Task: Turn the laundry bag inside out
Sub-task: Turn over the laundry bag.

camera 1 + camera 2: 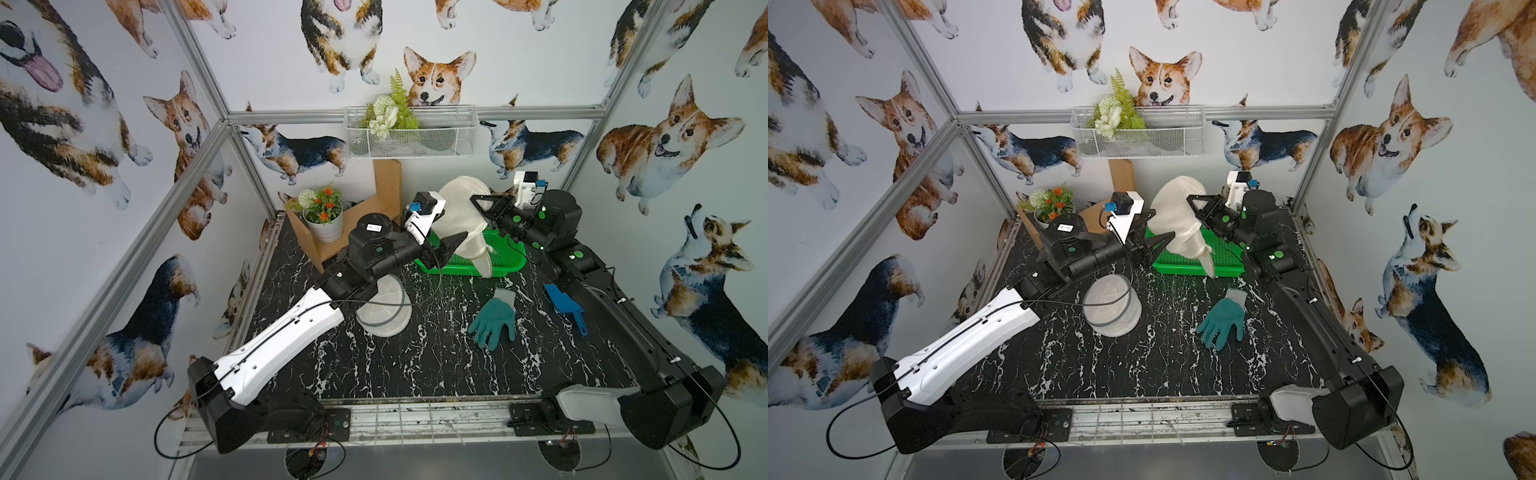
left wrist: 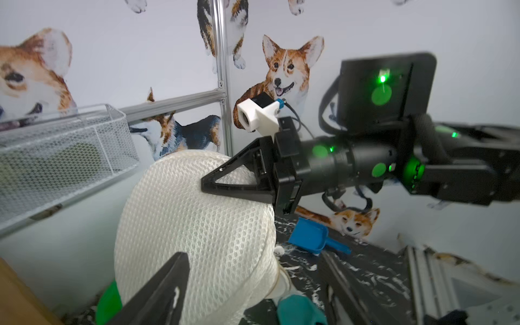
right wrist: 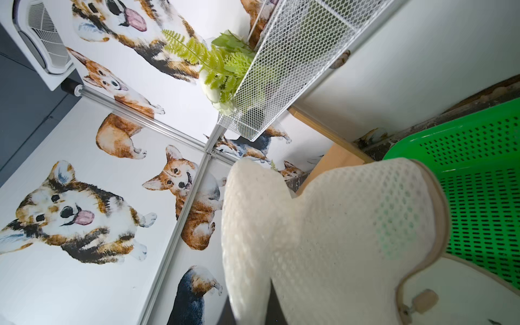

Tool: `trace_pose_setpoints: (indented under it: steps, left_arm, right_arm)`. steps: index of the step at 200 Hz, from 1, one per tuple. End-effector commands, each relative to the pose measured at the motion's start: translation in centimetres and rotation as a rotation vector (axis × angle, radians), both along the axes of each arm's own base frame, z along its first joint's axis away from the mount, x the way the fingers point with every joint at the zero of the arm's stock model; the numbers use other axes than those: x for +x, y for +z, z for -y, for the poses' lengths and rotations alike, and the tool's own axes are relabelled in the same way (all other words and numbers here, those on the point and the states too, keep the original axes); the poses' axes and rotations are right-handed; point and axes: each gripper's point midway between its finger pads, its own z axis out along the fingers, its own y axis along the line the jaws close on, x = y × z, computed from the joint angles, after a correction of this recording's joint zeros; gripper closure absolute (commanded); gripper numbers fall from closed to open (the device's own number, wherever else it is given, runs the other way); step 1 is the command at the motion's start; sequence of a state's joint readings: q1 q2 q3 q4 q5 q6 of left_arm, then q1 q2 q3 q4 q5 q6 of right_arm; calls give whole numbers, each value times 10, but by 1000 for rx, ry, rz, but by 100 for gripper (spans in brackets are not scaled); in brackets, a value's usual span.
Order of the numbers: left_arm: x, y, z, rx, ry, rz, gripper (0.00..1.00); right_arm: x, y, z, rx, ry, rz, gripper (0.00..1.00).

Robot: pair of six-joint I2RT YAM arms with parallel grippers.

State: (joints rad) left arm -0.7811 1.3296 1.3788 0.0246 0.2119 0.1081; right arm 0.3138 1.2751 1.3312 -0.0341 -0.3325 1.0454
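**A:** What is the right gripper point(image 2: 209, 183) doing?

**B:** It is pinching the laundry bag point(image 2: 197, 225) high on its rounded top, with its jaws closed tight on a fold of mesh. It is holding the bag up in the air above the green tray point(image 1: 505, 259).

**A:** And the left gripper point(image 1: 1156, 227)?

**B:** It is standing with its jaws spread wide and gripping nothing, just beside the bag's lower flank. I cannot tell whether a finger is brushing the mesh.

**A:** How is the bag going to handle?

**B:** I am judging it light and soft. The white netting is ballooning into a dome under one pinch, and a flap point(image 1: 484, 264) is dangling from the bottom toward the tray. It is looking limp rather than slippery, so a pinch should bite, though the open weave may snag a fingertip.

**A:** Where should the free gripper be taking hold?

**B:** On the beige trim point(image 3: 441, 208) running round the opening, near the zip pull point(image 3: 425, 301). That edge is looking firmer than the netting, so drawing it back over the dome should roll the bag through itself.

**A:** Is anything lying nearby that could be mistaken for it?

**B:** A second mesh bag point(image 1: 1111, 307) is lying flat on the table under the left arm, well apart.
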Motion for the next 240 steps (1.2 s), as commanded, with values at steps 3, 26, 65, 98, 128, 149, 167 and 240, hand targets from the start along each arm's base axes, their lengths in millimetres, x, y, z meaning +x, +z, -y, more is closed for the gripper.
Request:
trace_pose_setpoints:
  steps: [3,26,65,98,128,149,167,240]
  left_arm:
    - [3,-15,1,284,0,297,24]
    - [0,-33,8,424,-71,380,26]
    - [15,-34,10,500,-25,475,38]
    - [28,-29,11,581,56,607,54]
    - [37,-16,11,618,147,731,76]
    - [40,-13,10,656,197,794,100]
    - [40,-8,7,623,232,798,100]
    - [34,26,-12,262,330,671,100]
  right_arm:
    - [-1,6,-2,17,-22,-31,100]
    - [-6,6,-4,8,-7,-47,100]
    - [-15,5,-7,20,10,-61,100]
    - [-21,11,-12,40,32,-61,100]
    - [-25,10,-13,21,36,-68,100]
    - [-27,13,-7,-25,23,-38,87]
    - [-28,17,11,-59,-11,-9,60]
    - [-55,-14,83,49,-87,2,31]
